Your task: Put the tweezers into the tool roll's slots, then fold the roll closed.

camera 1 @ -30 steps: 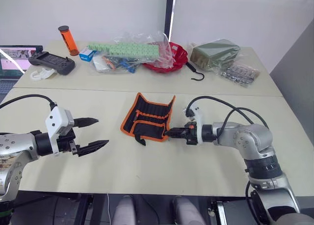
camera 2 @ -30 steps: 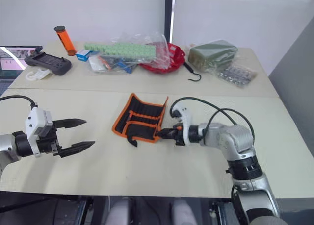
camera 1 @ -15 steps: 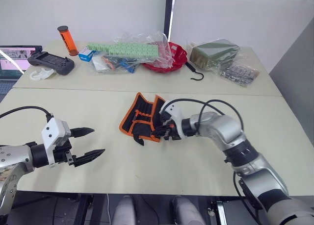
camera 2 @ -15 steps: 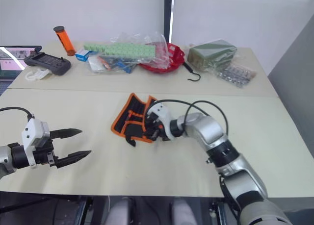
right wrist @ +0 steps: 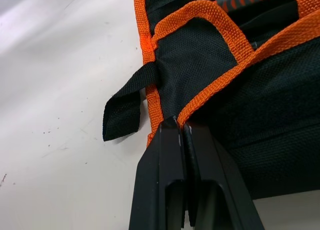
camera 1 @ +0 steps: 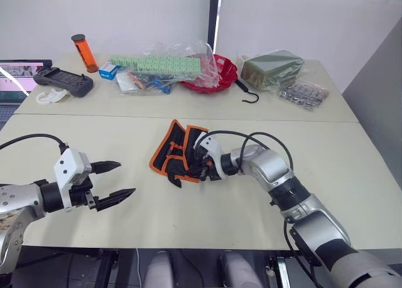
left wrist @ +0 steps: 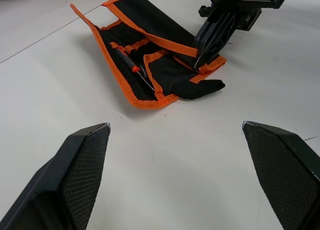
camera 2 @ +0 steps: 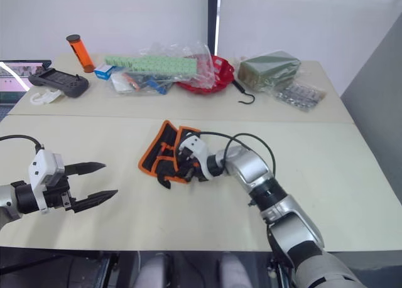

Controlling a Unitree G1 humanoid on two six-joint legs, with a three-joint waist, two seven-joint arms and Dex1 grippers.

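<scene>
Left eye view: the tool roll (camera 1: pixel 178 151) lies near the middle of the pale surface (camera 1: pixel 188 206), its right-hand flap lifted and half folded over. The right tool (camera 1: pixel 202 170) is at the flap's near edge, clenched on the orange edging. The left tool (camera 1: pixel 113 181) hangs well apart to the left, fingers spread and holding nothing. A black hook (camera 1: pixel 249 95), a dark green packet (camera 1: pixel 273 68) and a red basket (camera 1: pixel 217 74) lie at the far side.

Right eye view: the same layout; the black strap (camera 2: pixel 163 182) trails from the roll's near corner.

Left wrist view: the roll (left wrist: pixel 150 64) lies ahead of the released left tool (left wrist: pixel 180 135), with tweezers (left wrist: pixel 134 68) seated in the slots (left wrist: pixel 127 52); the right tool (left wrist: pixel 212 44) pinches the raised flap.

Right wrist view: the two fingers (right wrist: pixel 162 180) are pressed together on the orange edging, the strap (right wrist: pixel 125 107) just beside them.

Compared with one second ago, the right tool has carried the flap leftward over the roll, which then lay open with its right-hand flap already raised; the left tool has dropped lower and drawn slightly leftward.
</scene>
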